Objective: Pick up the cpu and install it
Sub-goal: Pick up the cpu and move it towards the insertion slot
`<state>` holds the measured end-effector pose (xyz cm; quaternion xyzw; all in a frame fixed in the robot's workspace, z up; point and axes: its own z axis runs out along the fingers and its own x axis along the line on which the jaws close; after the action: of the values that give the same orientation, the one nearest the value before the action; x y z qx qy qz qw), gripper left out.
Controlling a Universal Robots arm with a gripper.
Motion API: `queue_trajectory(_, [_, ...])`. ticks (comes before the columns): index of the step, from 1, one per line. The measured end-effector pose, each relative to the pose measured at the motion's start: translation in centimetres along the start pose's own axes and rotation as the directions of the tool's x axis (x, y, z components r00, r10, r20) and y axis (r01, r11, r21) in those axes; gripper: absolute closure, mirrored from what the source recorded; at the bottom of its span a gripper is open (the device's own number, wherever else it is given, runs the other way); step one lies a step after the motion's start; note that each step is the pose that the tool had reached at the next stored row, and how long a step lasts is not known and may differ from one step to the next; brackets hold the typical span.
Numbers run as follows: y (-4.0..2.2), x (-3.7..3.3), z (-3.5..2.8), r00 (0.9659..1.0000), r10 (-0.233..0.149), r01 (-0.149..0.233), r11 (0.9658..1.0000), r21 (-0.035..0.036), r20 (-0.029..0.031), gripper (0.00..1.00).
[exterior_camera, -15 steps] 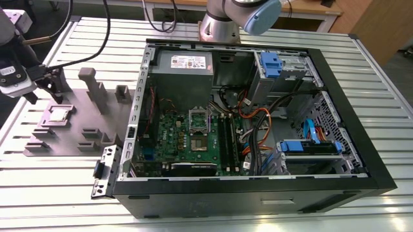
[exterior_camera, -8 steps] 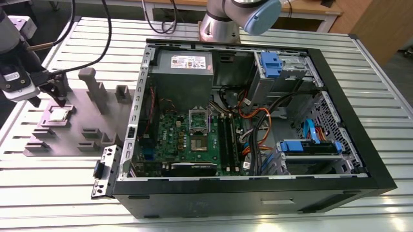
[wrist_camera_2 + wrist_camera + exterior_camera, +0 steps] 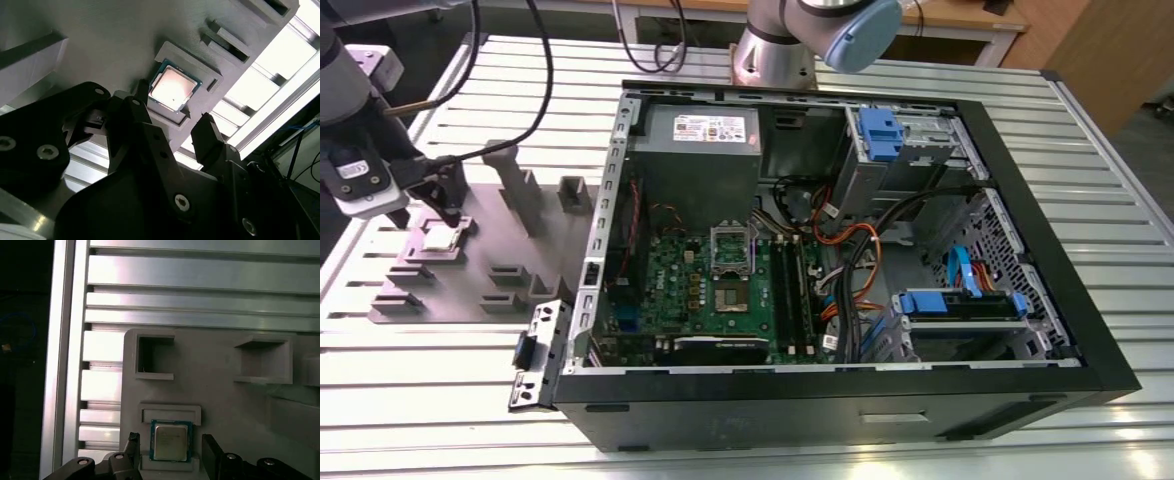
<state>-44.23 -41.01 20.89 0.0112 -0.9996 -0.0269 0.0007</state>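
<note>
Your arm (image 3: 790, 40) rises at the far side, and its wrist hangs at the exterior view's left. There your end effector (image 3: 443, 205) points straight down, very low. In both wrist views its two black fingers (image 3: 206, 134) (image 3: 212, 450) are partly open.

One cpu (image 3: 171, 441), one holder (image 3: 464, 290), one computer case (image 3: 787, 420).

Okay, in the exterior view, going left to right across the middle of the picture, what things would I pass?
cpu → tall grey post → green circuit board → orange cables → lower blue bracket
</note>
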Motion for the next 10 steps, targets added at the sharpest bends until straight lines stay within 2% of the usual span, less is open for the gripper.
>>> queue_trajectory(4, [-0.02,0.00,0.42,0.9999,0.011,-0.011,0.9999,0.0000,0.0006,0.39])
queue_trajectory(10, [-0.03,0.00,0.47,0.9999,0.013,-0.013,0.9999,0.0003,0.0006,0.39])
